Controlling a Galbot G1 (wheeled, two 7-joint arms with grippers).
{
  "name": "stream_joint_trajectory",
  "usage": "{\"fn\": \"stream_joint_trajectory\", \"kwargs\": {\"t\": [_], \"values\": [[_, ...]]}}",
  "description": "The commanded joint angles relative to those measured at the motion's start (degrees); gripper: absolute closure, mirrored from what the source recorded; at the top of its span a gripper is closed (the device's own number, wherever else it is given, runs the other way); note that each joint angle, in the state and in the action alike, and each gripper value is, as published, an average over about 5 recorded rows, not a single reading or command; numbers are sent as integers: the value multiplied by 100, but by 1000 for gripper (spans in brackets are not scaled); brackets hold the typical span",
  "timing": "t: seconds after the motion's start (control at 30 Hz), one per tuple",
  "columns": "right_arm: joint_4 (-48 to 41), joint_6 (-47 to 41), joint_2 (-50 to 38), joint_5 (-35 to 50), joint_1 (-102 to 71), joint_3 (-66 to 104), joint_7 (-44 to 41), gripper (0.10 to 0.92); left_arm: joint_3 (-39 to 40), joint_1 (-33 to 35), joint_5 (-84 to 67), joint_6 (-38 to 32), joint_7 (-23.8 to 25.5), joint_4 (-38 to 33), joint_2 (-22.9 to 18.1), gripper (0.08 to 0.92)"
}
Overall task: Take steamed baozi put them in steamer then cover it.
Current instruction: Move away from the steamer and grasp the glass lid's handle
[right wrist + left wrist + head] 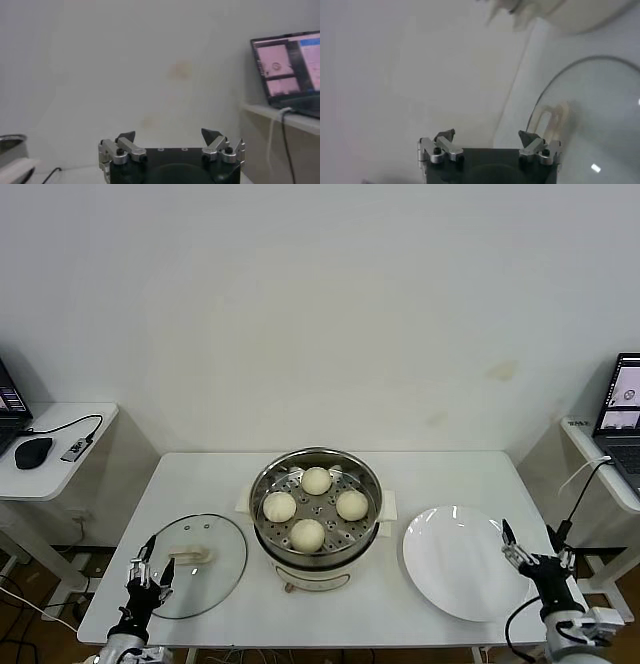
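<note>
Both arms sat low at the near edge of the desk (pixel 200 484), one at each corner. The left pincer (pixel 151 565) pointed away from the robot at the near-left corner, its fingers spread wide and holding nothing, right at the near-left rim of the glass lid (pixel 195 565) that lay flat on the desk. The right pincer (pixel 533 550) was at the near-right corner, just beside the right rim of the white plate (pixel 460 569), likewise wide open and empty.

The steamer (pixel 316 519) stood at the middle of the desk between lid and plate, uncovered. All four steamed baozi (pixel 316 480) rested on its perforated tray, arranged as a diamond: one far, one near, one left, one right.

The left wrist view caught the left pincer (pixel 486 136) from behind, its two dark fingertips well apart, with the lid's (pixel 585 120) curved edge and pale handle close by on the desk; a blurred part of the steamer's base (pixel 570 15) appeared farther off. The baozi did not show there.

The right wrist view showed the right pincer (pixel 169 135) equally spread, facing the wall, with a laptop (pixel 287 67) on a side table to the right and a sliver of the steamer's metal rim (pixel 11 142) off to the left. The head view alone showed the buns.
</note>
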Motion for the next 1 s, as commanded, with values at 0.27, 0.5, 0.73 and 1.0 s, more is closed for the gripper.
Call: {"fn": "stream_joint_trajectory", "kwargs": {"t": [0.27, 0.5, 0.73, 1.0], "values": [[47, 105, 269, -185, -235, 157, 22, 203, 379, -553, 596, 674, -94, 698, 252, 177], [60, 102, 303, -189, -234, 205, -8, 203, 456, -789, 558, 721, -37, 786, 226, 177], [34, 96, 320, -185, -225, 282, -32, 203, 582, -922, 518, 726, 116, 839, 217, 177], [-2, 100, 342, -192, -208, 304, -35, 203, 717, -1105, 478, 842, 202, 867, 141, 177]]}}
